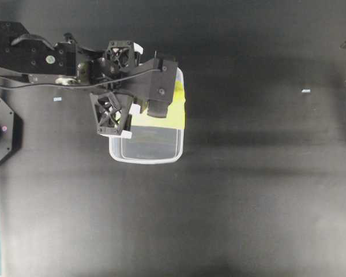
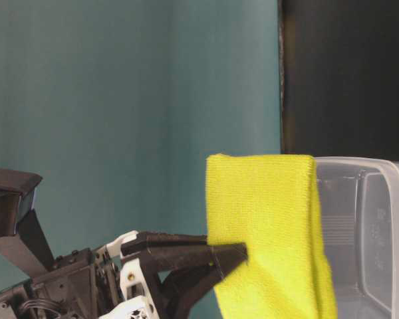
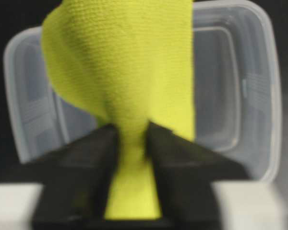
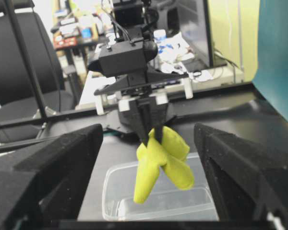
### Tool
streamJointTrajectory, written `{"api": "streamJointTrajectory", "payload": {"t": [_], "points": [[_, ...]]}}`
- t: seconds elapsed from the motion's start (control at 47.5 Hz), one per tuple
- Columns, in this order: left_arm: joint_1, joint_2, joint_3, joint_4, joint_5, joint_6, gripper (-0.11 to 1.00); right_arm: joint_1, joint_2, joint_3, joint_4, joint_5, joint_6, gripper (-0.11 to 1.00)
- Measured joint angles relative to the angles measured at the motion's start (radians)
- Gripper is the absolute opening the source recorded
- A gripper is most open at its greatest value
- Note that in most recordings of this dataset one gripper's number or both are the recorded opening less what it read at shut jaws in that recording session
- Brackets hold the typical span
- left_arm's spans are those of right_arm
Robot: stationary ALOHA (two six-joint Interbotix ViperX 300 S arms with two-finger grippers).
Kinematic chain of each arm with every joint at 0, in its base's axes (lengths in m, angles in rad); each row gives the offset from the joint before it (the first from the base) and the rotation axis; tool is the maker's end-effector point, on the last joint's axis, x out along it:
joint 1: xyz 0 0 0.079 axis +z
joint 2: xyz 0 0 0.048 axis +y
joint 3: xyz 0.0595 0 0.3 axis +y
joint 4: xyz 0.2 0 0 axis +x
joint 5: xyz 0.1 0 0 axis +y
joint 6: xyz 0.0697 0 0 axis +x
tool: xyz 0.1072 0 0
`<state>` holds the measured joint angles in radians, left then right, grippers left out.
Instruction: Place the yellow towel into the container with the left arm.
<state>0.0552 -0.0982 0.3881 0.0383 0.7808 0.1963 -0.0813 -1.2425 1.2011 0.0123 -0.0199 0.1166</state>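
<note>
the yellow towel point(image 4: 159, 163) hangs over the container point(image 4: 116, 196), pinched between the narrow-set fingers of the left gripper point(image 4: 150, 136). carrying looks done; letting go is not yet finished. the right gripper point(image 4: 149, 158) stands wide with nothing in it, well apart.

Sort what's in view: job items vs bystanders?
Job:
- towel, hanging between the left gripper fingers over the tub
- tub

Bystanders:
- right gripper, jaws wide, empty
- chair
- cluttered desk behind the table
</note>
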Motion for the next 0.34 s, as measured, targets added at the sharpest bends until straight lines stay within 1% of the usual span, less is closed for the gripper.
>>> {"api": "streamJointTrajectory", "payload": {"t": [0.042,0.105,0.169,0.19,0.211,0.253,0.337], "points": [[0.002,0.0,0.005,0.002,0.0,-0.002,0.47,0.0,0.0,0.002,0.0,0.008,0.002,0.74],[0.002,0.002,0.006,0.002,-0.002,-0.006,0.66,0.002,0.0,0.002,0.0,0.021,0.002,0.74],[0.002,0.003,0.006,0.002,-0.002,-0.017,0.81,0.002,0.0,0.002,0.0,0.031,0.002,0.74],[0.002,0.002,0.006,0.002,0.0,-0.026,0.85,0.002,0.0,0.002,0.0,0.032,0.002,0.74],[0.002,0.003,0.003,0.0,-0.002,-0.037,0.88,0.0,0.0,0.002,0.0,0.034,0.002,0.74],[0.002,0.002,0.002,0.0,-0.002,-0.057,0.91,0.0,0.002,0.002,0.0,0.037,0.002,0.74],[0.002,-0.014,-0.002,0.002,0.0,-0.107,0.88,0.0,0.0,0.002,0.0,0.037,0.002,0.74]]}}
